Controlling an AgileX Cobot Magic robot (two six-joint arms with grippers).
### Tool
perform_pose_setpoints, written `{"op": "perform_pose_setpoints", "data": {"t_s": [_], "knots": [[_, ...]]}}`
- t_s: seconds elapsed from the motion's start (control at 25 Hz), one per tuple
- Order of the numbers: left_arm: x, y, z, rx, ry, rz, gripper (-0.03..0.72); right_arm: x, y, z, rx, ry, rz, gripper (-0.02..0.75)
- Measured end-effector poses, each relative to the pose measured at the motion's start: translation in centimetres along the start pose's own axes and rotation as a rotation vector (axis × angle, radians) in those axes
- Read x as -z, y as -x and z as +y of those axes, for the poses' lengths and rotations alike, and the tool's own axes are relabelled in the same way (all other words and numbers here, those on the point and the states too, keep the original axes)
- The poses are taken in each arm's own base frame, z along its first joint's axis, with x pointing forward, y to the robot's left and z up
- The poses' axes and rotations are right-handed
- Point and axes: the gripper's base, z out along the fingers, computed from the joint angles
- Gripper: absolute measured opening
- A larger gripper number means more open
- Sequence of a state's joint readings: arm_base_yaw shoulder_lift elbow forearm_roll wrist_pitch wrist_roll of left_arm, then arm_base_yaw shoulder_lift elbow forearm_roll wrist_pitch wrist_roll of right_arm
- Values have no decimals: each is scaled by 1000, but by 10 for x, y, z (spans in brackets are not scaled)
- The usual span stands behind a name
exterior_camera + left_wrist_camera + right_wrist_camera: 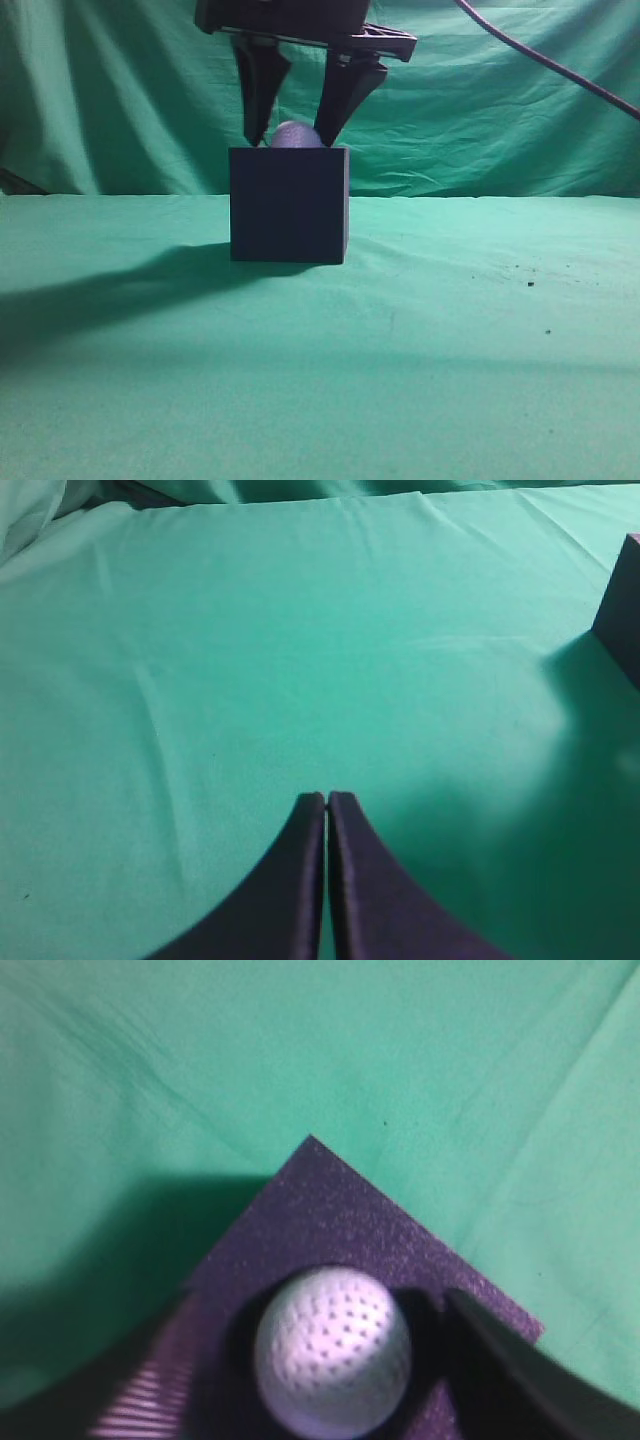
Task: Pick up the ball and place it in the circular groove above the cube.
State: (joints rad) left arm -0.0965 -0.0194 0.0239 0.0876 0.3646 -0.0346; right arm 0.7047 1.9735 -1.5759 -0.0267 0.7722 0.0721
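Note:
The dark navy cube (289,205) stands on the green cloth at the middle. The white dimpled ball (295,134) sits in the round groove on the cube's top; the right wrist view shows it (332,1363) seated there on the cube (320,1220). My right gripper (288,138) hangs straight above, its two fingers straddling the ball, open, with a dark gap between the ball and the right finger. My left gripper (327,800) is shut and empty over bare cloth, with a corner of the cube (625,600) at the far right of its view.
Green cloth (450,350) covers the table and hangs as a backdrop. A black cable (560,65) runs across the upper right. A few dark specks (528,282) lie on the cloth to the right.

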Motion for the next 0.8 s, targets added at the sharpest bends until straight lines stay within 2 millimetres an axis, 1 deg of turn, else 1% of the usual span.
{"op": "perform_pose_setpoints", "data": {"t_s": [0.12,0.16,0.24,0.36,0.4,0.44,0.48,0.56,0.6,0.64,0.72,0.8], "knots": [[0,0,0,0,0,0,0,0,3,0,1,1,-22,579],[0,0,0,0,0,0,0,2,5,1,2,2,-31,605],[0,0,0,0,0,0,0,7,11,1,1,3,-44,601],[0,0,0,0,0,0,0,25,20,1,0,2,-50,601],[0,0,0,0,0,0,0,34,22,0,2,-2,-45,510],[0,0,0,0,0,0,0,44,25,0,4,-6,-45,452],[0,0,0,0,0,0,0,54,26,-1,5,-13,-32,368],[0,0,0,0,0,0,0,71,24,-3,10,-30,3,171],[0,0,0,0,0,0,0,80,22,-4,12,-41,16,110],[0,0,0,0,0,0,0,87,19,-5,10,-53,35,64],[0,0,0,0,0,0,0,100,14,-7,0,-75,70,0],[0,0,0,0,0,0,0,115,9,-10,-4,-95,92,0]]}}
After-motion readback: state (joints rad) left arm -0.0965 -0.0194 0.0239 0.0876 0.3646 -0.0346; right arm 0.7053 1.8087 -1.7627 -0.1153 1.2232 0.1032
